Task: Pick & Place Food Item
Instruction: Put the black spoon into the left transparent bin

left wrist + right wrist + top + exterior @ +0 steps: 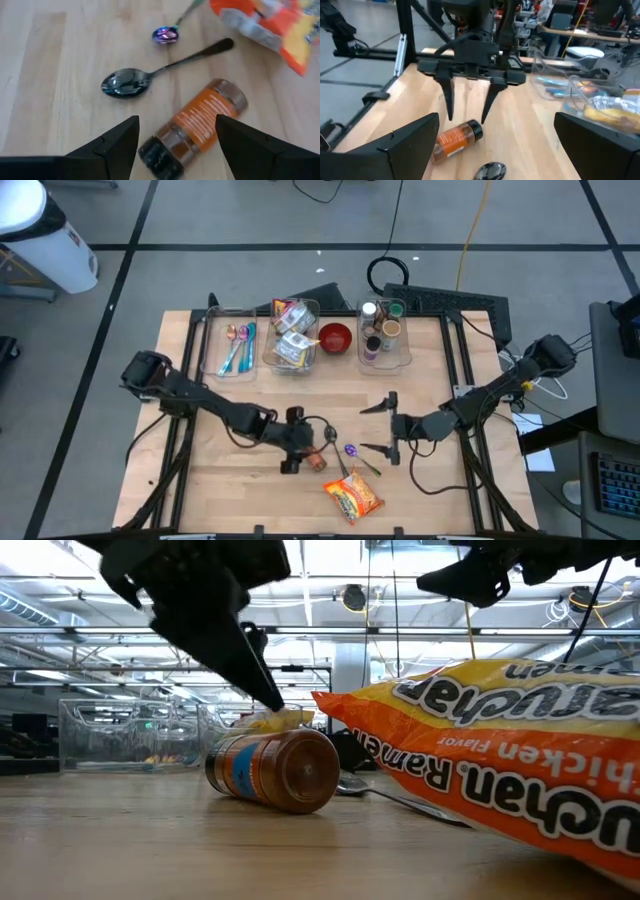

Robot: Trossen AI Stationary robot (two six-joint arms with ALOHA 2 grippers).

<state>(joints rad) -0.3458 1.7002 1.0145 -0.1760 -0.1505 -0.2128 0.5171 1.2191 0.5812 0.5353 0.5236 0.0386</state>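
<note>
Nothing had been picked up yet, as far as the views showed. The spice jar (313, 459) lay on its side on the surface (230, 490), near the front edge and just left of the ramen packet (353, 496), with a dark spoon (127, 83) beside it. The left hand (291, 441) hung directly over the jar, fingers spread wide above it and gripping nothing; in the right wrist view its two fingertips (450, 116) pointed down just behind the jar and stood clear of it. The right hand (388, 429) waited fully open, well to the right of the jar, empty.

So the approach was still under way, while the grasp, the lift and the placing all remained, probably into one of the clear bins (290, 350) at the back.

The jar's long axis ran flat along the surface, on a slant across the gap between the left fingers, its black cap (159, 159) towards the left hand's wrist and its base towards the packet.
</note>
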